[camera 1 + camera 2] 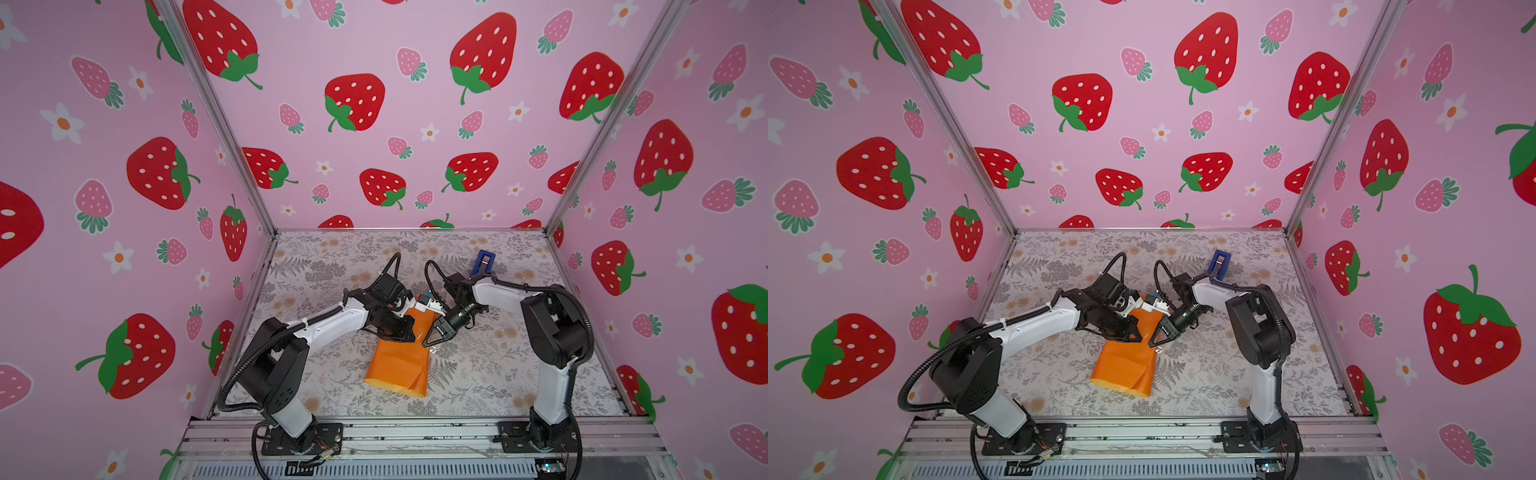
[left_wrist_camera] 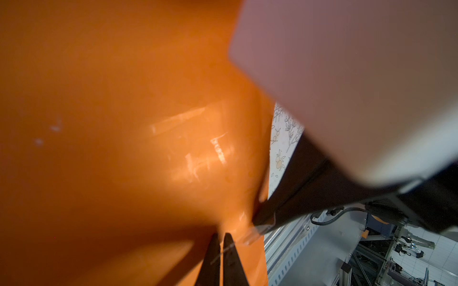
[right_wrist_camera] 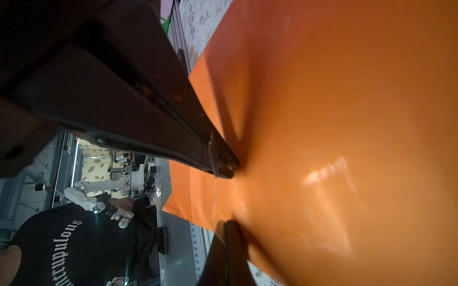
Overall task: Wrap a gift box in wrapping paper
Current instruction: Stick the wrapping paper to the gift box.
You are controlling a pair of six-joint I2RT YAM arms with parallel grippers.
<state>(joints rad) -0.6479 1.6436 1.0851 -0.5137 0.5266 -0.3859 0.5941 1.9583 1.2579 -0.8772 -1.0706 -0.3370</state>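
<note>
Meeting at wrapping paper (image 1: pixel 395 365) lower centre: left gripper (image 2: pixel 221 239) and right gripper (image 3: pixel 226 225) both pressed together, tips apparently touching its right edge; table covering (image 1: pixel 498 365) bare alongside

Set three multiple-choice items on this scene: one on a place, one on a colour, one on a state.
1. Where does the blue tape dispenser stand?
A. on the table, beyond the right arm
B. at the table's near edge
C. in the table's near left corner

2. What colour is the wrapping paper on its outer face?
A. green
B. orange
C. black

3. How do the jaws of the right gripper stand?
A. wide open
B. shut
C. closed around the dispenser

Key:
1 A: both top views show it far back, apart from the paper.
2 B: it is glossy orange in every view.
3 B: its fingers lie together in the right wrist view.
</note>
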